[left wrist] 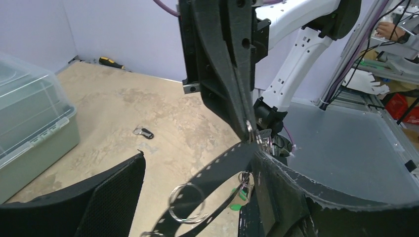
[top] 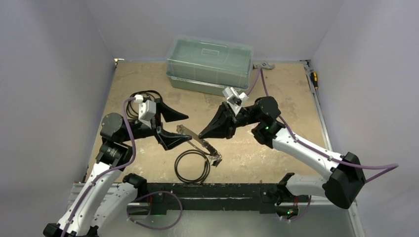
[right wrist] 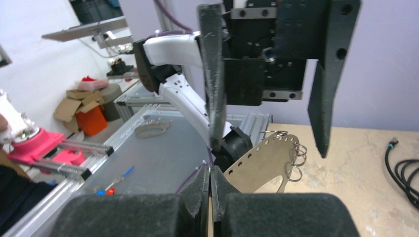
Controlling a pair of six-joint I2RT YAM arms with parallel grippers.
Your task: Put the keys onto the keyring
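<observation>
A clear plastic bin (top: 210, 64) stands at the far side of the desk (top: 276, 103) with its lid clipped on. Its walls are cloudy, so what it holds cannot be told.

In front of it the two arms meet over a perforated strip (top: 207, 147) that runs slantwise above the desk. The right claw (top: 201, 134) is pressed together, and its tips pinch the strip's upper edge. The left claw (top: 188, 128) is spread wide. One of its fingers (left wrist: 108, 197) stands well off to one side and the other lies close against the strip, so the strip's end lies between them, ungripped.

The left wrist view shows a silvery wire keyring (left wrist: 171, 202) at the strip, though whether it is threaded through a hole is not clear. A small green piece (left wrist: 240, 196) hangs just beside the strip's lower edge. From above, the keys (top: 216, 159) show as a small dark cluster at the strip's near end, just beside a black hoop (top: 177, 168) that lies flat on the desk. A lone key (left wrist: 143, 132) with a black head lies apart on the bare desk, between the bin and the right arm.
</observation>
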